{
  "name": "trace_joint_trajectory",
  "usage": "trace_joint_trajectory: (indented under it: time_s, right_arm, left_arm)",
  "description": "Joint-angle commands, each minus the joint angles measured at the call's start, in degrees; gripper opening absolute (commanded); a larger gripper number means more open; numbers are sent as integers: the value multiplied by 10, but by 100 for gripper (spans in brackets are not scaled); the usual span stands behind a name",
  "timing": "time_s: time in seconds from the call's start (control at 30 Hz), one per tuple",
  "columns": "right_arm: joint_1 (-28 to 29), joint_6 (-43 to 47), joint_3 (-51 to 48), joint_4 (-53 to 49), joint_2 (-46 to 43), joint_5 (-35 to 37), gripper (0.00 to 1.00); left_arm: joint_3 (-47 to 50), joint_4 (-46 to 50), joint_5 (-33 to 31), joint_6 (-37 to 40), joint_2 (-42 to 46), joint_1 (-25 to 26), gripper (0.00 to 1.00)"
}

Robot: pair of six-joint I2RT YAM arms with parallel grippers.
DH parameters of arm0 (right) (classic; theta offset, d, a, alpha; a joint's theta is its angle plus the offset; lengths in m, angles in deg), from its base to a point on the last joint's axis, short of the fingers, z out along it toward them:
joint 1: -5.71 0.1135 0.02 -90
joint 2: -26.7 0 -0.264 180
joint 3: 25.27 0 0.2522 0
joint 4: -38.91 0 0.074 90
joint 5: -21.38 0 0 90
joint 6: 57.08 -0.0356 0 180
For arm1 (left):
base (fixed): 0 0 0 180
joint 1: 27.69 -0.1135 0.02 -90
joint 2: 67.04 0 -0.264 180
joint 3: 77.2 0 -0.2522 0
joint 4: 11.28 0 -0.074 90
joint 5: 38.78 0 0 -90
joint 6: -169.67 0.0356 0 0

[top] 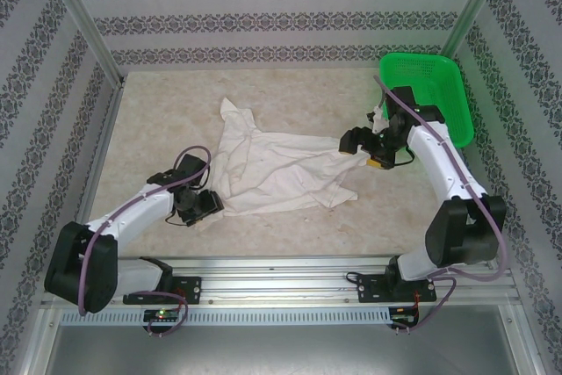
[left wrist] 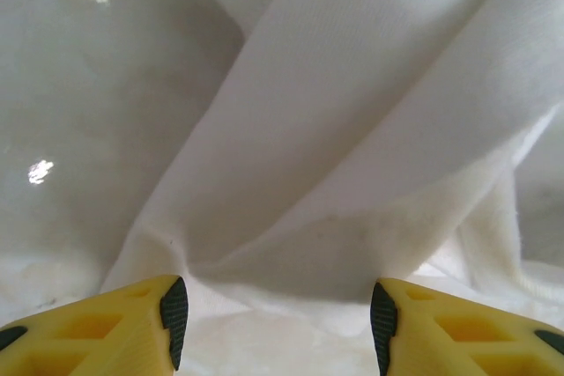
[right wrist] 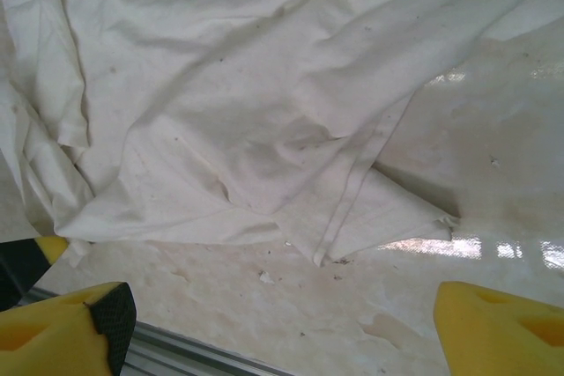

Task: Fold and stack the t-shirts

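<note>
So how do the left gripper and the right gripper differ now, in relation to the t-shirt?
The left gripper is part open just over the t-shirt's edge; the right gripper stands open over bare table, the hem just ahead. The left gripper is at the shirt's near left corner, the right gripper at its right end, near the green basket. The left one is low, the right one raised, both with yellow fingers.

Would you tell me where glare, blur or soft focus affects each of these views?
Top external: even light, the t-shirt sharp, no strong glare. Left wrist: the cloth sits very close and looks slightly soft, with small glare spots on the table. Right wrist: creases crisp, bright glare streaks on the table beside the shirt's corner.
</note>
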Motion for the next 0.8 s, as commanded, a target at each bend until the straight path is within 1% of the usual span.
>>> trace_joint_trajectory:
  time_s: [0.0, 0.03, 0.13, 0.17, 0.27, 0.3, 0.37, 0.43, 0.5, 0.63, 0.7, 0.73, 0.77]
  right_arm:
    - [3, 3, -13, -8, -22, -7, 88]
    - [3, 2, -17, -7, -25, -5, 88]
    - [2, 2, -25, -7, -31, -4, 88]
    - [2, 2, -27, -8, -34, -2, 88]
    - [2, 3, -40, -9, -39, 2, 87]
    - [2, 3, -46, -7, -42, 3, 87]
    - [0, 2, -64, -5, -44, 9, 87]
    - [-2, -2, -83, -1, -43, 14, 87]
    - [-2, -7, -101, 5, -40, 19, 87]
    - [16, -25, -146, 45, -38, -7, 86]
    - [33, -26, -160, 54, -27, -10, 83]
    - [41, -24, -161, 48, -23, 11, 80]
    - [42, -31, -161, 40, -21, 50, 80]
  left_arm:
    - [17, -59, -6, 11, -8, 4, 57]
    - [21, -69, -5, 11, -7, 4, 56]
    - [17, -76, 0, 12, 3, 4, 47]
    - [11, -66, 1, 11, 13, 3, 44]
    - [0, -38, 11, 5, 65, 4, 41]
    - [-1, -27, 15, 3, 78, 4, 39]
    - [7, -15, 28, -4, 97, 4, 31]
    - [19, -23, 35, -12, 106, 4, 25]
    - [20, -35, 39, -18, 105, 3, 16]
    - [4, -74, 60, -22, 81, 3, 1]
    - [-9, -77, 64, -19, 70, 4, 0]
    - [-19, -75, 66, -18, 70, 4, 0]
    - [-32, -68, 63, -15, 73, 4, 0]
